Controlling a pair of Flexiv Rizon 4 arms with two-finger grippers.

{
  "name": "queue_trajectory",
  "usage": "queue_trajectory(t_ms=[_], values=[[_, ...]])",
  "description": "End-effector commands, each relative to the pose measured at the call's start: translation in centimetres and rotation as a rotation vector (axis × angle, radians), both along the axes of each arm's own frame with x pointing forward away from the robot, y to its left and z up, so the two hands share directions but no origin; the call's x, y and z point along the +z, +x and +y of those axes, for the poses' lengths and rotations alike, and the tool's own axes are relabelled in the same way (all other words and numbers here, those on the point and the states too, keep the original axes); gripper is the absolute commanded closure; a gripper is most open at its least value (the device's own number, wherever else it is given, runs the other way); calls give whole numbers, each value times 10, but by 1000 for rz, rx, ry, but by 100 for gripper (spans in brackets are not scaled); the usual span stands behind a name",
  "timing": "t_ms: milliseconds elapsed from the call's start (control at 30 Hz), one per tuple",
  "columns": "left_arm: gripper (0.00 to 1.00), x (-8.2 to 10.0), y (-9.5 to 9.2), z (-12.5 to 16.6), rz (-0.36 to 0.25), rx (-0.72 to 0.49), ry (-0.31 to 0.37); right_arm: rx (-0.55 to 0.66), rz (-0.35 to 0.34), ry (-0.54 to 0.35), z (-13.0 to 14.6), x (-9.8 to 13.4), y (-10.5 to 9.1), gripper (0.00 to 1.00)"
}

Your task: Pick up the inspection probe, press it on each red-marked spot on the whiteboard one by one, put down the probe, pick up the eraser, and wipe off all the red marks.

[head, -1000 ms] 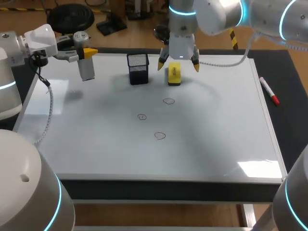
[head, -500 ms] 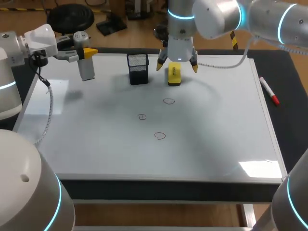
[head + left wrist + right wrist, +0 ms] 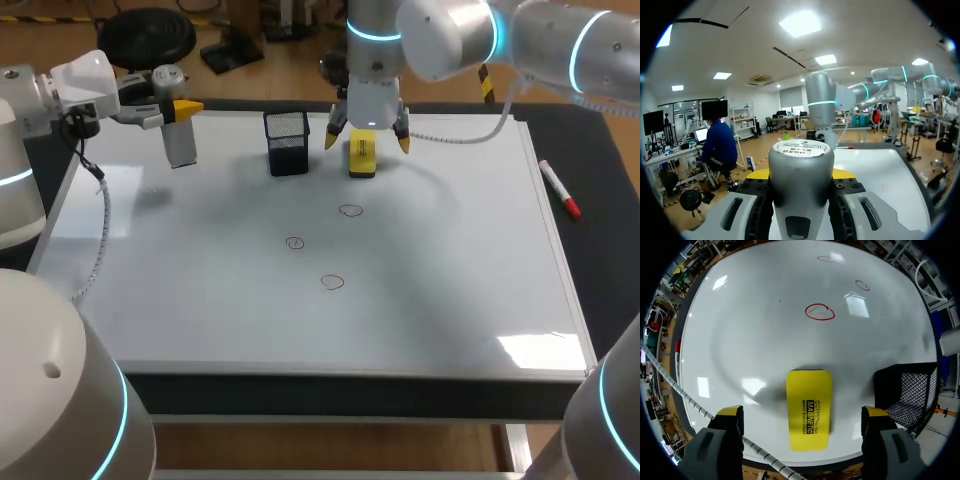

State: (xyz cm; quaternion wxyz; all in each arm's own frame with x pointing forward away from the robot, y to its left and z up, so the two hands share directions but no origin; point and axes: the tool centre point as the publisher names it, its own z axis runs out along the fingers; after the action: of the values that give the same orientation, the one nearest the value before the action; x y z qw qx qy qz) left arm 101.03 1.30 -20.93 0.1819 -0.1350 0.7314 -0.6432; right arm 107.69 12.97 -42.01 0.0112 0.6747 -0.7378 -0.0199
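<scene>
Well, on the left, the left pincer (image 3: 175, 108) pinches the inspection probe (image 3: 178, 142) in the air over the whiteboard (image 3: 200, 300), so it is not put down yet. Three red marks (image 3: 332, 282) sit in the middle, not wiped. Further right, the right pincer (image 3: 368, 139) hangs spread wide over the yellow eraser (image 3: 362, 157), which lies on the board, not grabbed yet.

I'm seeing the whiteboard (image 3: 200, 300) lying flat, covering most of the dark table (image 3: 605, 230). An eraser (image 3: 361, 156) is lying near its far edge, with a mesh cup (image 3: 287, 142) standing just beside it. Three red circles (image 3: 350, 210) are showing mid-board. A marker (image 3: 559, 189) is lying on the table beside the board's right edge.
</scene>
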Motion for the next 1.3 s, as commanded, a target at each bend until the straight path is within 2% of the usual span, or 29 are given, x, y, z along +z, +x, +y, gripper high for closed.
queue_trajectory(t_ms=[33,200,333,467,767,1033,1300], values=[[100,0,0,0,-3,0,-1,-2,19,-13,1,-2,4,100],[100,0,0,0,-3,0,-1,10,14,-13,-1,-1,3,100],[100,0,0,0,-3,0,-1,-27,24,-28,-9,4,0,100],[100,0,0,0,-3,0,-1,-106,-2,-26,-22,19,-5,100],[100,0,0,0,-3,0,-1,-303,-53,-35,-73,51,-20,100],[100,0,0,0,-3,0,-1,-453,-54,-59,-120,56,-45,100],[100,0,0,0,-3,0,-1,-593,-46,-78,-155,54,-80,100]])
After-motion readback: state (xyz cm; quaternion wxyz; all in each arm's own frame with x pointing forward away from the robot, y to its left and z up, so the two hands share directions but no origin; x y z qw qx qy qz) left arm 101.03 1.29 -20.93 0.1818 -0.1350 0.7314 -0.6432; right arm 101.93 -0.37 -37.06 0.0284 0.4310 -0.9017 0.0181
